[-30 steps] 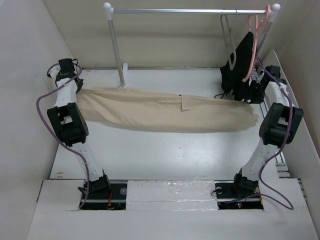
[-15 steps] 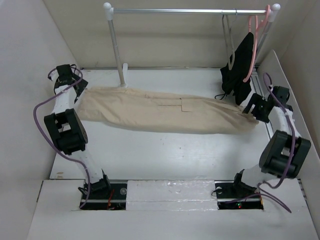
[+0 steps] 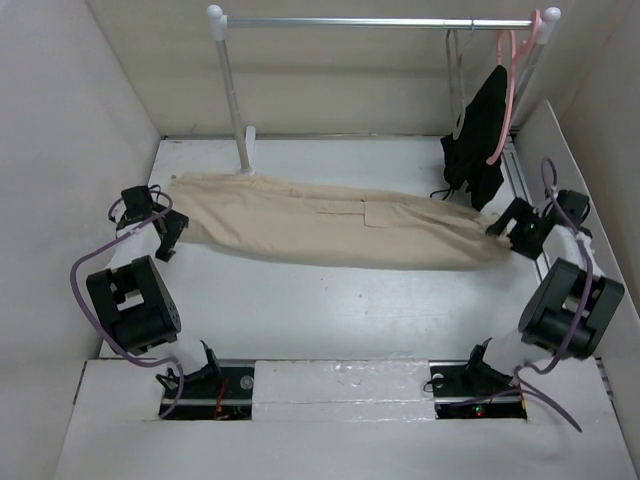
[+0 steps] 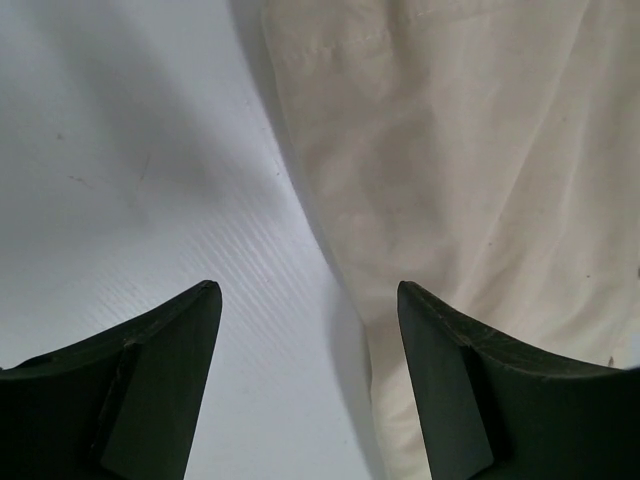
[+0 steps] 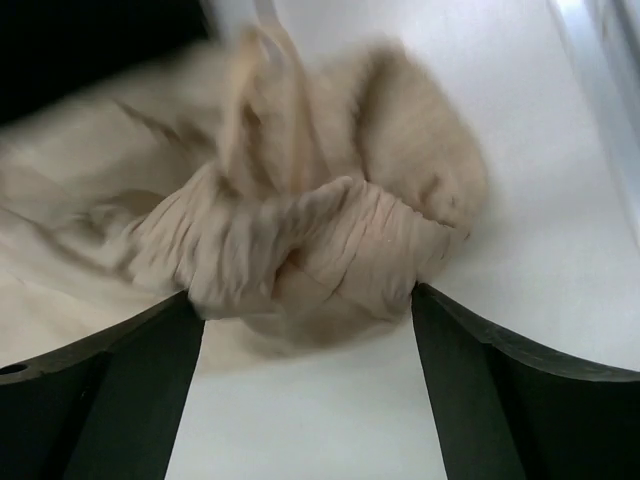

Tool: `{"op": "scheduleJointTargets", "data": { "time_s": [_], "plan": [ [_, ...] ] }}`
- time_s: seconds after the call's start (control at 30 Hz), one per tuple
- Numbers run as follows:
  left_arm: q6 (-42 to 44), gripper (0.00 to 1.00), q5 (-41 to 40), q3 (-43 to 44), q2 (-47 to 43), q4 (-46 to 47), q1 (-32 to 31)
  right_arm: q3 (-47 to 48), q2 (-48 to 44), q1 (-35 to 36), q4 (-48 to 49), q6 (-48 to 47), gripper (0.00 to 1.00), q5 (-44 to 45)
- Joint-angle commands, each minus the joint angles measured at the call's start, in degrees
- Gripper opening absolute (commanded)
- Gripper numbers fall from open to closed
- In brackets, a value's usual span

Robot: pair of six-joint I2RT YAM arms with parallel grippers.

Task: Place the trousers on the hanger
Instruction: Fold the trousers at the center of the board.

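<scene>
The trousers (image 3: 330, 222) lie flat and stretched out across the white table (image 3: 330, 300), running from the far left side down towards the right edge, with both legs together and a pocket flap showing near the middle. The left claw (image 3: 170, 232) sits low at the left end of the cloth. In the left wrist view its fingers (image 4: 150, 380) are spread wide with nothing between them but bare table, and the edge of the trousers (image 4: 480, 180) runs just under the right-hand finger. The right claw (image 3: 508, 222) sits at the other end. Its wrist view is blurred, but the fingers (image 5: 480, 390) are spread apart and the bunched, gathered end of the trousers (image 5: 320, 250) lies at their mouth, not pinched. The wire hanger (image 3: 457, 70) hangs from the rail (image 3: 380, 22) at the back right, well apart from the trousers, just beside a pink hanger (image 3: 507, 80) that carries a black garment (image 3: 482, 125).
</scene>
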Motion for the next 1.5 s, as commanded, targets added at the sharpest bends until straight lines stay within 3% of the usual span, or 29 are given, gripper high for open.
{"op": "scheduleJointTargets", "data": {
  "time_s": [0.0, 0.17, 0.3, 0.37, 0.4, 0.53, 0.63, 0.73, 0.87, 1.03, 1.13, 1.23, 1.27, 1.3, 1.37, 1.47],
  "plan": [
    [-0.34, 0.68, 2.01, -0.09, 0.02, 3.90, -0.47, 13.15, 7.61, 0.92, 8.74, 0.36, 0.87, -6.66],
    [0.36, 0.68, 1.05, 1.23, 1.42, 3.91, -1.88, 27.38, 16.75, 4.35, 7.96, 2.22, 0.90, -3.51],
    [1.15, 0.69, 0.08, 1.49, -0.67, 1.98, -2.49, 30.58, 16.53, 4.88, 2.16, 0.82, 0.95, -3.06],
    [1.41, 0.69, -3.43, 0.79, -2.17, 0.75, -2.49, 26.65, 10.92, 4.88, 0.47, -0.24, 0.95, 0.96],
    [1.24, 0.70, -4.48, 0.44, -3.75, -0.30, -2.49, 18.88, 2.88, 4.88, 1.43, -0.07, 0.95, 2.28],
    [-0.43, 0.72, -3.72, -3.86, -6.14, 0.38, -2.49, -0.03, -14.29, 5.40, 5.66, 2.21, 0.88, 9.66],
    [-1.05, 0.73, -1.16, -3.52, -2.46, 0.39, -2.49, -9.54, -16.89, 5.41, 10.20, 5.90, 0.86, 7.16],
    [-1.49, 0.73, 1.64, -1.07, 3.70, -1.28, -2.49, -12.05, -12.34, 2.34, 11.91, 7.40, 0.88, 0.83],
    [-2.10, 0.73, 2.54, -0.97, 7.05, -0.14, -2.49, -8.80, -4.60, 0.14, 13.39, 4.50, 0.96, 0.37],
    [-3.59, 0.72, 2.10, 1.13, 10.99, 1.62, -2.49, -5.11, 6.38, -1.09, 17.61, 6.34, 0.97, 0.01],
    [-4.56, 0.69, 1.84, 2.98, 14.34, 2.24, -2.49, -4.05, 11.40, -1.09, 20.58, 9.50, 0.88, -0.51],
    [-4.56, 0.58, 2.10, 5.53, 16.36, 1.97, -2.49, -2.65, 14.39, -0.04, 21.22, 10.65, 0.65, 0.80],
    [-4.39, 0.47, 2.19, 5.88, 16.45, 2.15, -2.49, -2.29, 14.92, -0.04, 20.96, 10.48, 0.44, 0.80],
    [-4.30, 0.13, 2.02, 6.41, 16.45, 1.71, -2.49, -2.03, 15.36, -0.04, 20.43, 10.22, 0.30, 0.63],
    [-3.43, 0.00, 1.40, 8.17, 16.72, 1.27, -2.49, -1.94, 14.41, -0.04, 18.68, 9.08, 0.11, 1.06],
    [-1.58, 0.00, -2.53, 10.37, 17.51, -1.90, -2.49, -4.66, 9.40, -0.04, 15.87, 6.88, 0.06, 2.99]
  ]
}}
